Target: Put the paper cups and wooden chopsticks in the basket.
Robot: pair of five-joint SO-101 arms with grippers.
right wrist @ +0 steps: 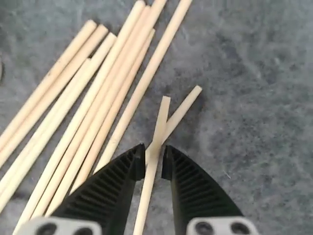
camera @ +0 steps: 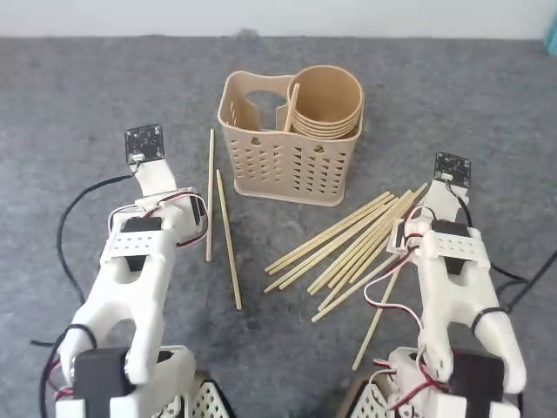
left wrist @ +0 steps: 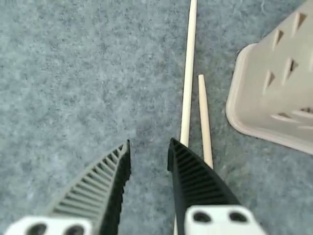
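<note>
Grey and fuzzy, the table (camera: 87,104) holds a tan basket (camera: 287,165) in the upper middle of the high view. Brown paper cups (camera: 326,96) sit stacked in the basket's right part, and a leaning chopstick (camera: 291,106) stands against the wall in its middle. Just left of the basket, a long chopstick (camera: 210,196) and a slanted chopstick (camera: 229,252) lie on the table. Lower right of the basket, a chopstick pile (camera: 348,244) is spread out like a fan. The left arm (camera: 130,279) is at the lower left and the right arm (camera: 448,270) at the lower right. In the left wrist view, the left gripper (left wrist: 149,144) has its fingers apart with bare table between them, and the long stick runs just beside one finger. In the right wrist view, the right gripper (right wrist: 153,149) is part open around a chopstick (right wrist: 160,122), one finger on each side. A crossing chopstick (right wrist: 186,103) lies across it near the tips, with the pile just beside.
</note>
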